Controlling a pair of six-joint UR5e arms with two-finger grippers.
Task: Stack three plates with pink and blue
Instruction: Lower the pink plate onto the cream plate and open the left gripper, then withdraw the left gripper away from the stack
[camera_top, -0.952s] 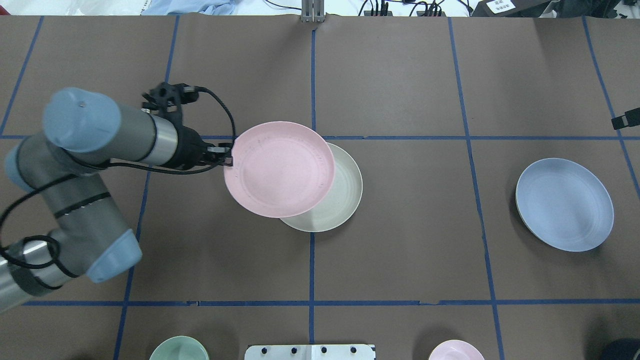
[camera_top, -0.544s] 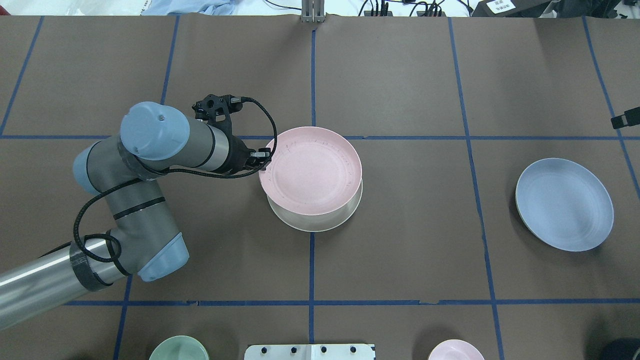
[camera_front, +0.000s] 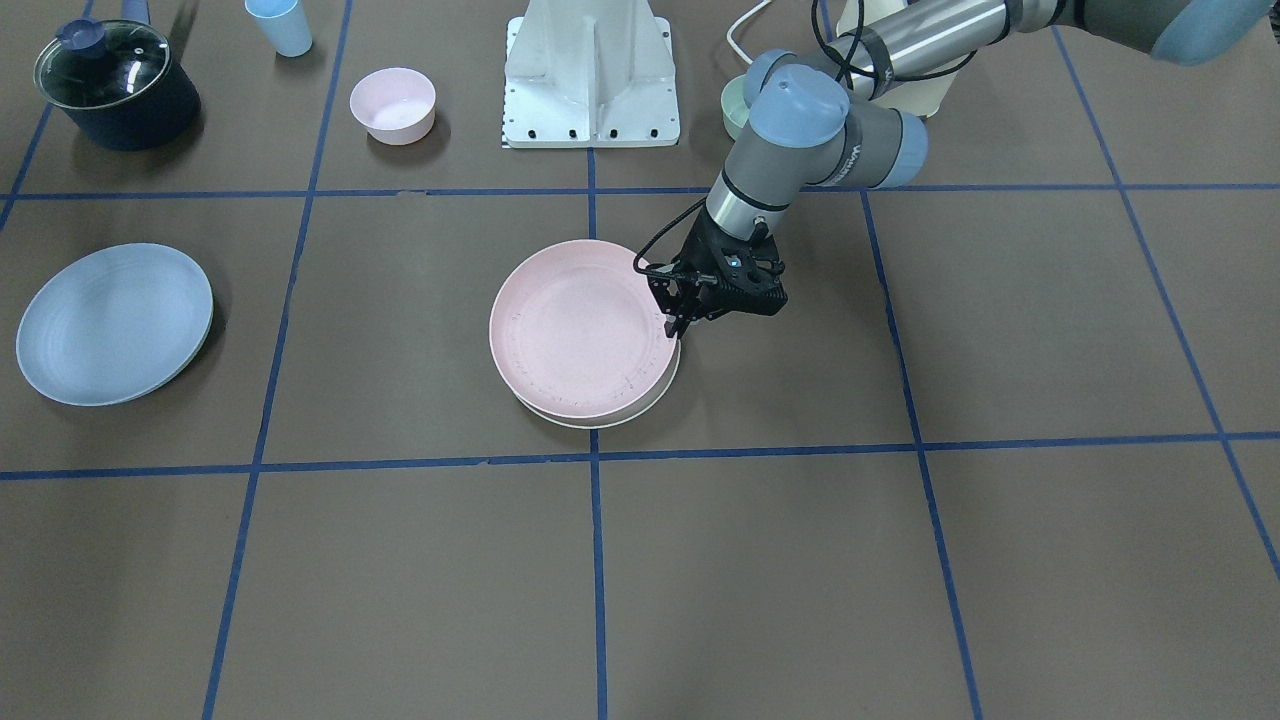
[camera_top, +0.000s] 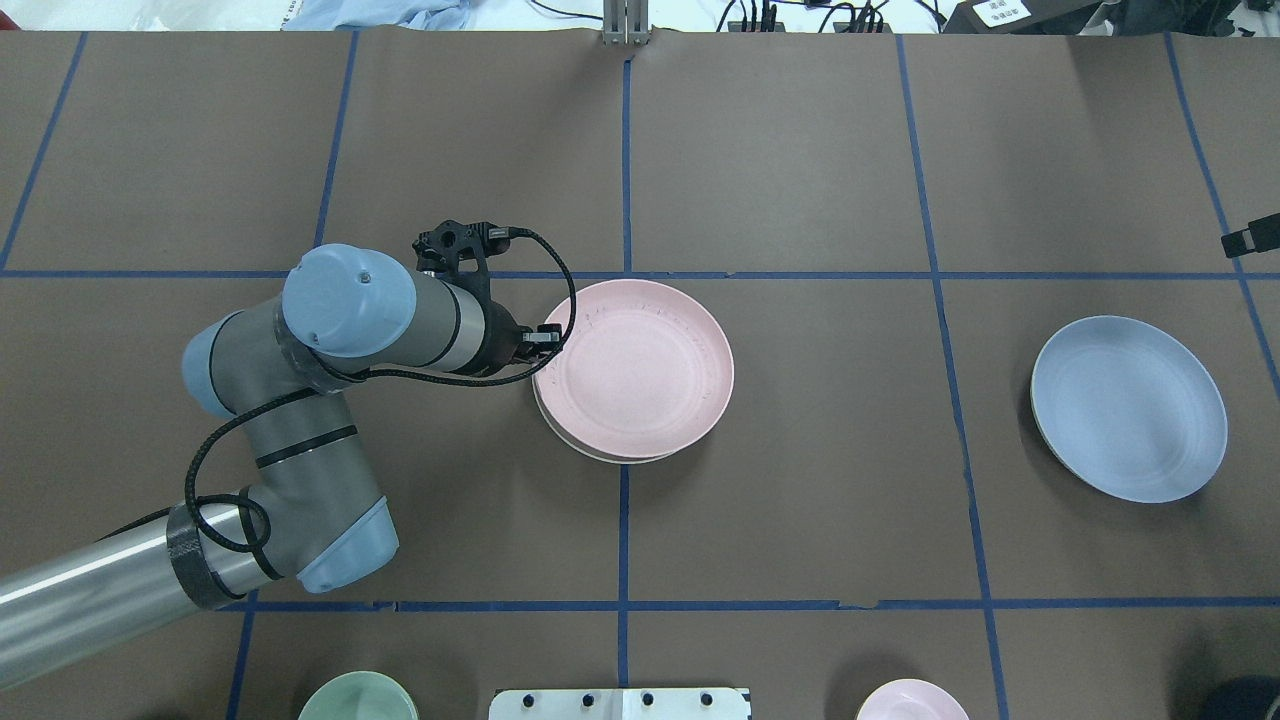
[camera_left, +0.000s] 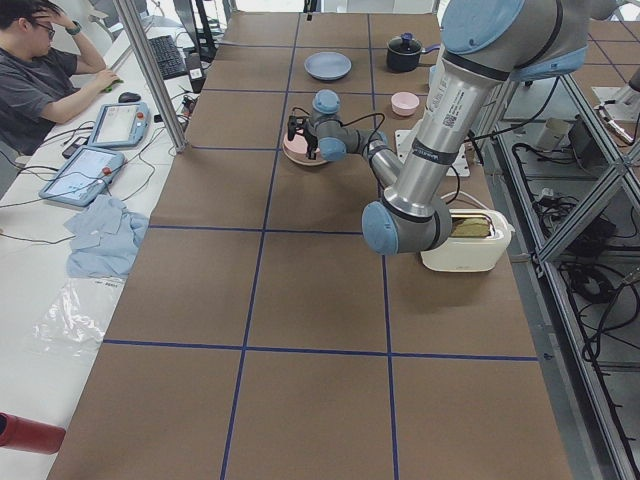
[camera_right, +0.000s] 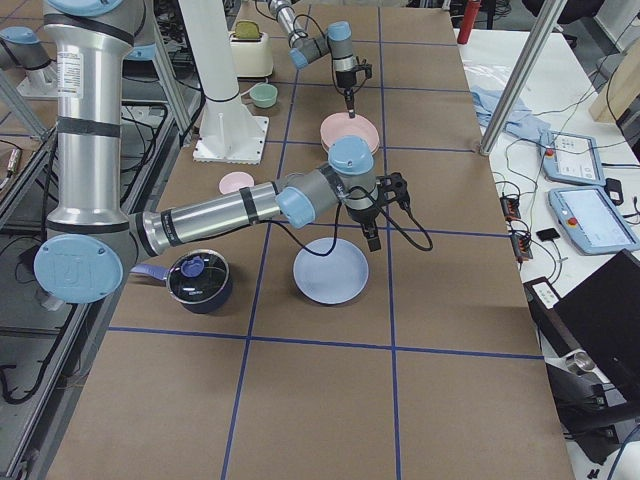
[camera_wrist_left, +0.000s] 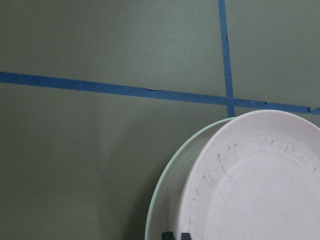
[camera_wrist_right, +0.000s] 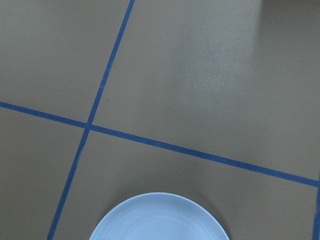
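Looking from the front-facing camera, I have my left gripper (camera_front: 675, 325) at the rim of the pink plate (camera_front: 580, 330), its fingers pinched on that edge. The pink plate lies on the cream-green plate (camera_front: 600, 422), of which only a thin crescent shows. The blue plate (camera_front: 112, 322) sits alone, well apart, on the brown table (camera_front: 900, 560).

From overhead, the pink plate (camera_top: 635, 368) nearly covers the cream-green plate (camera_top: 580, 450) at the table's middle, and my left gripper (camera_top: 548, 340) touches its rim on my left side. The blue plate (camera_top: 1128, 408) lies far to my right.

In the left side view the stack is small and distant, and the grip is too small to judge.

In the right side view my right gripper (camera_right: 372, 240) hangs near the edge of the blue plate (camera_right: 330, 272); I cannot tell whether its fingers are spread or pressed together.

My left wrist camera shows two dark fingertips (camera_wrist_left: 168, 235) close together at the pink rim.

My right wrist camera shows only the blue plate's (camera_wrist_right: 160, 220) edge and blue tape lines.
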